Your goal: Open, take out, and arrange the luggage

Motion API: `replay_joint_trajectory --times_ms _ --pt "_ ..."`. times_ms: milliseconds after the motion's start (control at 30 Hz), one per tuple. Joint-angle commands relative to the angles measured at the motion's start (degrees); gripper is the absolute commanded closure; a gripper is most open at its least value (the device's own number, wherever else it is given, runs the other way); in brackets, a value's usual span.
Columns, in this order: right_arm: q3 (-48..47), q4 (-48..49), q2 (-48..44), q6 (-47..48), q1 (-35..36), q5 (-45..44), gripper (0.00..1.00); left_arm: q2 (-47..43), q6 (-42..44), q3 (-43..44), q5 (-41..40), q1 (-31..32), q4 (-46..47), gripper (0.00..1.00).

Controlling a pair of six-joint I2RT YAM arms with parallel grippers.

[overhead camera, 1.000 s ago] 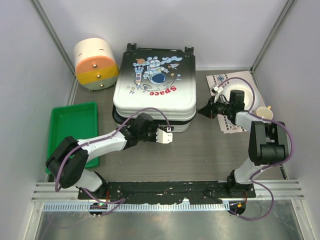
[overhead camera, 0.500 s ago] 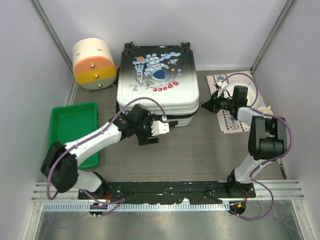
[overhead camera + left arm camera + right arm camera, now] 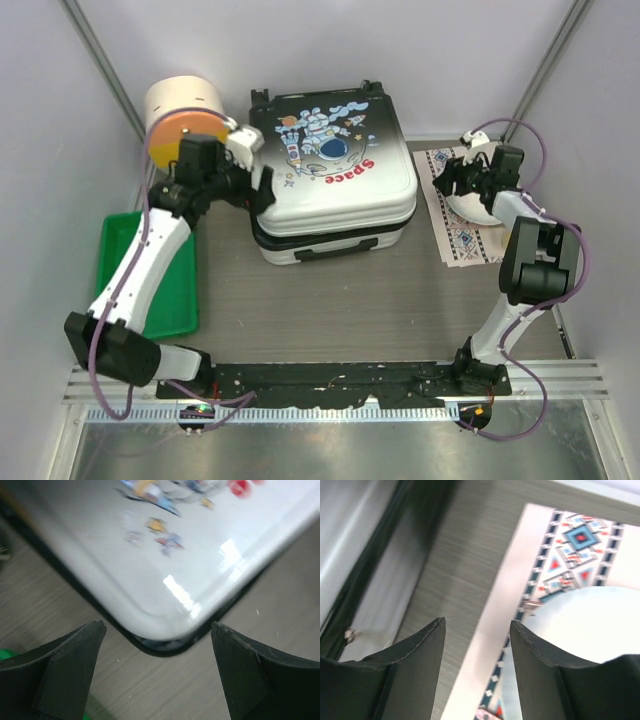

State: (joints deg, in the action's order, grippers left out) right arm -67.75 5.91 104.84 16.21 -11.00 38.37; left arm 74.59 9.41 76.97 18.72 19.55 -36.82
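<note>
From above, the luggage (image 3: 335,185), printed "Space", lies shut at mid-table. The left gripper (image 3: 252,172) is at its left front corner and the right gripper (image 3: 447,180) over a patterned mat (image 3: 455,235). Left wrist: fingers (image 3: 65,665) spread wide, empty, flanking the shell's corner. Right wrist: fingers (image 3: 410,655) parted, empty.

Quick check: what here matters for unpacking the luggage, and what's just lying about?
In the job: luggage, left pincer, right pincer.
Lying about: green tray, cream-and-orange cylinder, patterned mat, white dish.
</note>
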Motion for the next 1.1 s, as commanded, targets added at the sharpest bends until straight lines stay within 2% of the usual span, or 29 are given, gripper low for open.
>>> replay_joint_trajectory --times_ms 0,67,133,167,233,267,333,433,467,567,667,733,833,1067 --pt "-5.2 -4.4 -5.0 -3.0 -0.8 -8.5 0.39 10.2 -16.0 12.4 -2.3 -9.9 0.2 0.06" --pt "-7.6 -10.5 -6.5 -3.7 -0.7 -10.8 0.38 13.5 -19.3 16.3 -0.7 -12.4 -0.2 0.07" --pt "-9.6 -14.9 -7.2 -5.0 -0.7 -12.4 0.38 16.1 -21.5 16.4 -1.3 -15.5 1.5 0.10" --pt "-12.5 -20.6 -8.1 -4.9 -0.6 -12.3 0.39 16.6 -24.6 14.5 -1.3 -16.6 4.0 0.14" --pt "-14.9 -25.7 -9.2 -4.4 1.0 -12.1 0.41 16.9 -27.2 12.3 0.3 -19.4 6.6 0.21" --pt "-16.1 -29.1 -9.8 -4.3 1.8 -11.9 0.41 17.0 -27.7 10.6 0.1 -19.3 7.6 0.31" --pt "-15.9 -30.6 -12.6 -4.7 4.0 -12.0 0.41 17.2 -27.4 9.0 0.0 -19.3 8.4 0.37" --pt "-14.3 -30.9 -16.2 -6.2 6.2 -11.0 0.41 18.0 -27.1 5.6 -4.5 -18.6 10.3 0.49" --pt "-13.6 -30.7 -16.9 -6.5 6.6 -10.9 0.41 18.6 -27.1 4.8 -5.8 -18.2 10.2 0.56" --pt "-13.0 -31.0 -18.6 -7.5 7.2 -10.8 0.41 23.0 -28.4 6.1 -11.9 -16.9 7.7 0.63" --pt "-13.1 -32.2 -19.6 -7.1 7.3 -10.6 0.42 26.2 -29.0 6.7 -9.3 -16.6 7.8 0.64" --pt "-13.3 -33.2 -19.9 -6.9 7.4 -10.5 0.42 27.1 -29.0 6.3 -7.4 -16.1 9.6 0.61" --pt "-12.9 -35.4 -21.0 -6.4 7.3 -10.3 0.42 28.2 -28.2 5.7 -6.9 -14.4 11.8 0.57" --pt "-8.0 -37.2 -26.5 -4.5 7.3 -10.5 0.42 28.5 -28.9 2.6 -8.3 -12.9 14.2 0.56"
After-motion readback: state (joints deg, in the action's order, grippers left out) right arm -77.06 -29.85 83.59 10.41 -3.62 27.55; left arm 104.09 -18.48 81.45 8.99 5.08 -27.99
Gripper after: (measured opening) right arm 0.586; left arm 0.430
